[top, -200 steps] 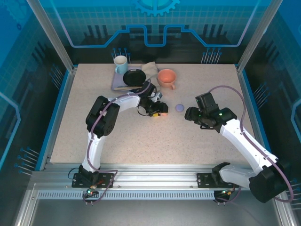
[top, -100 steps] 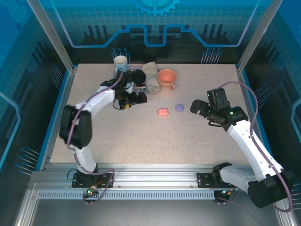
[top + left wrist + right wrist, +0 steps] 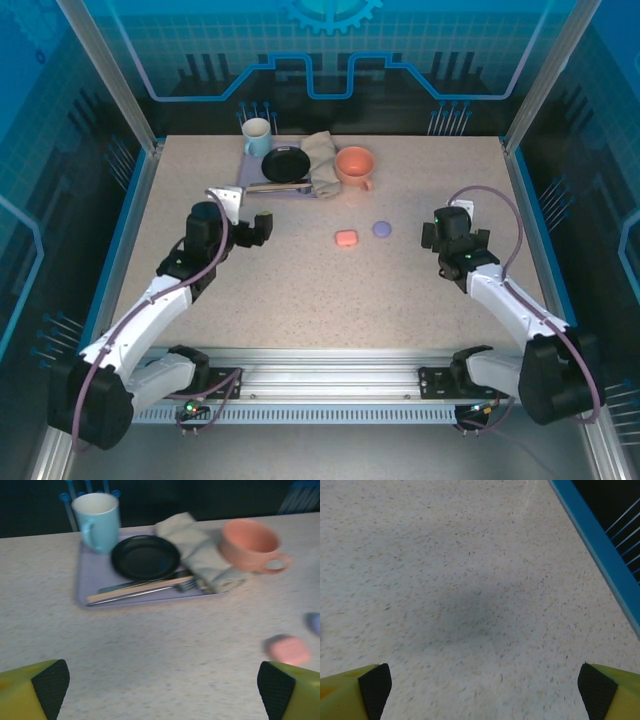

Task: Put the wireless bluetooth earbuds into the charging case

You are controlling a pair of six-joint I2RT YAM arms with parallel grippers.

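Left gripper point(image 3: 161, 682): is hanging over bare table point(image 3: 300, 290) left of centre in the top view, jaws standing wide apart and holding nothing.
Right gripper point(image 3: 481, 682): is hovering over bare table at the right of the top view, jaws gaping wide and holding nothing. The blue edge point(image 3: 600, 545) is crossing the upper right of its wrist view.
Pink case point(image 3: 346, 239): is lying at the centre of the top view, between the two grippers and apart from both.
Lilac case point(image 3: 381, 228): is lying just right of the pink case and slightly farther back, not touching it.
Earbuds: cannot tell where they are sitting, as they are too small to make out.
Tray point(image 3: 92, 577): is sitting at the upper middle, carrying a blue mug point(image 3: 97, 522), a black plate point(image 3: 145, 557) and cutlery point(image 3: 140, 587), with a grey cloth point(image 3: 200, 555) lying over its right end.
Orange cup point(image 3: 247, 545): is standing just right of the cloth.
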